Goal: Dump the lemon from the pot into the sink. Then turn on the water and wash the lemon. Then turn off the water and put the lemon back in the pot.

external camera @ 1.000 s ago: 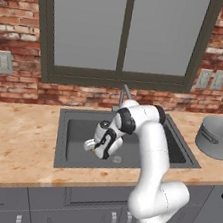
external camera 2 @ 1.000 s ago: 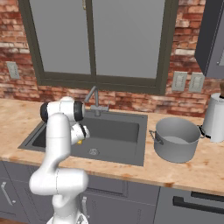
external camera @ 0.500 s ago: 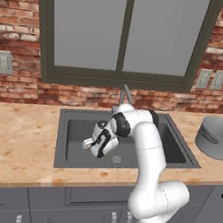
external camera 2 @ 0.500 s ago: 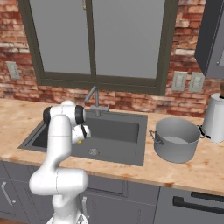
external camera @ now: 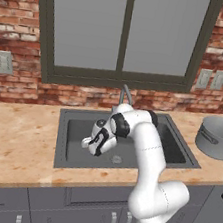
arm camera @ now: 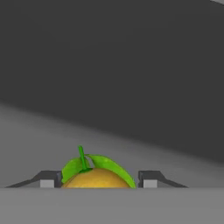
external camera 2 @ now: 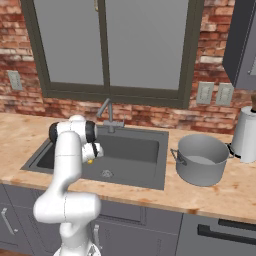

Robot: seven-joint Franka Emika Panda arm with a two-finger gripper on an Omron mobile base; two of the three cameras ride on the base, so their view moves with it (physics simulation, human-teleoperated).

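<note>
In the hand view the lemon (arm camera: pixel 96 179), yellow with a green stem and leaves, sits between my two fingertips, which press close on both its sides. My gripper (arm camera: pixel 98 181) reaches down into the dark grey sink (external camera: pixel 80 129), left of the silver drain (external camera: pixel 117 159). From the right base view a bit of the yellow lemon (external camera 2: pixel 90 161) peeks out at the gripper (external camera 2: pixel 92 155) inside the sink (external camera 2: pixel 140 150). The grey pot (external camera 2: pixel 200 160) stands on the counter right of the sink, also seen as the pot (external camera: pixel 218 137). No water runs from the tap (external camera 2: pixel 106 110).
A pale vessel (external camera 2: pixel 245 135) stands behind the pot at the far right. The gooseneck tap (external camera: pixel 125 91) rises behind the sink, close to my arm. Wooden counter (external camera: pixel 18 140) stretches to the left. A brick wall and window close off the back.
The hand has dropped a little lower and to the left inside the sink, and the fingers have come together onto the lemon. Pot and tap are unmoved.
</note>
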